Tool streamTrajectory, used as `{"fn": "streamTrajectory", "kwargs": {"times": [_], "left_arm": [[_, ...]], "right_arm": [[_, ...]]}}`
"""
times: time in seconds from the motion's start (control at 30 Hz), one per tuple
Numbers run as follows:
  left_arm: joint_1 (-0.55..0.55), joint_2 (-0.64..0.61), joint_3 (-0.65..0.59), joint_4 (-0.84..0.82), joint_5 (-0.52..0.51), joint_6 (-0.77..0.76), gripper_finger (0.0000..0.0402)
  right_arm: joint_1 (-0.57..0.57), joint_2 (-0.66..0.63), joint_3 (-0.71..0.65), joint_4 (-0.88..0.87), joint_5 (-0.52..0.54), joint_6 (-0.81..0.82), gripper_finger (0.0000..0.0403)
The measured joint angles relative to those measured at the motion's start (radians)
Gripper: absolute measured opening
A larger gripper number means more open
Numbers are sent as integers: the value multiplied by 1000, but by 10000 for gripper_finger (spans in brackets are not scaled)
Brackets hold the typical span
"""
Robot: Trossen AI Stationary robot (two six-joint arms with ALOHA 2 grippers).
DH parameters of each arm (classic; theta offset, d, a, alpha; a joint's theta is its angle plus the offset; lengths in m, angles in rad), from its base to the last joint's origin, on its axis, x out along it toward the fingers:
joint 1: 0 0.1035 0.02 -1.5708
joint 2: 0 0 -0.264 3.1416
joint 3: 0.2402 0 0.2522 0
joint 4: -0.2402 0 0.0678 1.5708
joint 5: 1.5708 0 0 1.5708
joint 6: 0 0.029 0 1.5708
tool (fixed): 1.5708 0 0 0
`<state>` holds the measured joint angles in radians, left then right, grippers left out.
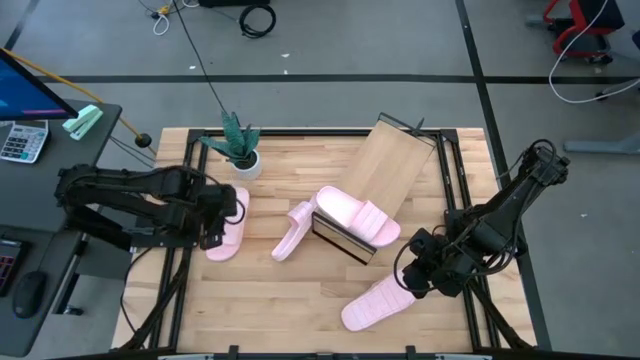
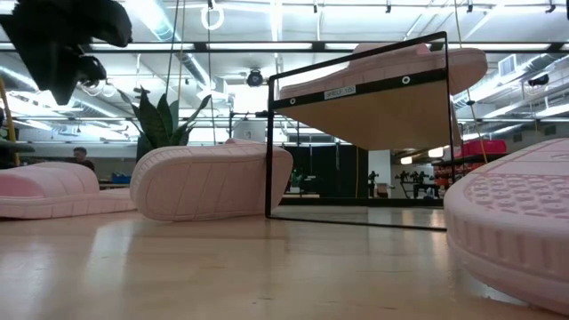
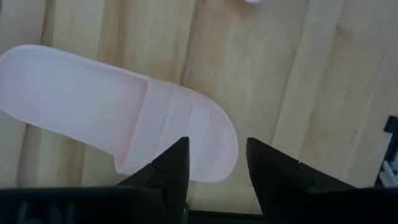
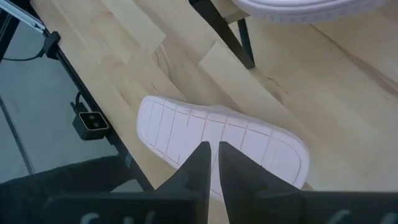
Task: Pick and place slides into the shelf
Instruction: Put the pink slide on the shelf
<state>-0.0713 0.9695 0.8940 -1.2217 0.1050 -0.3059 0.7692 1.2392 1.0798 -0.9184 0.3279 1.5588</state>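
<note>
Four pale pink slides show. One (image 1: 355,217) lies on the slanted wooden shelf (image 1: 392,158), also in the low view (image 2: 382,62). One (image 1: 292,233) stands on its side beside the shelf's lower end, sole toward the near edge (image 2: 213,182). One (image 1: 226,236) lies strap up at the left; my left gripper (image 3: 217,163) hangs open above its toe end (image 3: 211,140), clear of it in the low view (image 2: 62,44). One (image 1: 378,303) lies sole up at the near right (image 4: 217,140); my right gripper (image 4: 212,160) is shut above it.
A potted plant (image 1: 238,150) stands at the far left of the table. The shelf's black metal frame (image 2: 268,133) stands at the table's middle. Bare wooden tabletop (image 1: 270,300) lies along the near edge. A desk with a calculator (image 1: 22,140) is off the table's left.
</note>
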Motion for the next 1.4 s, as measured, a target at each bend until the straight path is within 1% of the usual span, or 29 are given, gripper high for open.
{"fn": "streamTrajectory", "kwargs": {"times": [0.13, 0.23, 0.37, 0.5, 0.63, 0.8, 0.97, 1.1, 1.23, 1.4], "left_arm": [[-70, 0, 0, 0, -63, -119, 175], [-113, 0, 0, 0, -88, -214, 168], [-154, 0, 0, 2, -135, -285, 154], [-182, 0, -15, 7, -154, -276, 145], [-192, 0, -101, 4, -164, -215, 153], [-135, -1, -202, 10, -86, -107, 162], [-52, -2, -227, 42, -74, 2, 151], [28, -5, -226, 43, -59, 0, 144], [98, -5, -225, 79, 26, -7, 139], [166, -5, -225, 85, 85, 32, 140]], "right_arm": [[0, 0, 0, 0, 0, -35, 39], [0, 0, 0, 0, 4, -61, 39], [0, 0, 0, 0, 24, -91, 39], [0, 0, 0, 0, 24, -97, 39], [0, 0, 0, 0, 24, -97, 39], [0, 0, 0, 0, 20, -95, 39], [0, 0, 0, 0, 13, -96, 39], [0, 0, 0, 0, 2, -96, 39], [-1, 0, 0, 0, -6, -96, 39], [-2, 0, 0, 3, -8, -96, 39]]}}
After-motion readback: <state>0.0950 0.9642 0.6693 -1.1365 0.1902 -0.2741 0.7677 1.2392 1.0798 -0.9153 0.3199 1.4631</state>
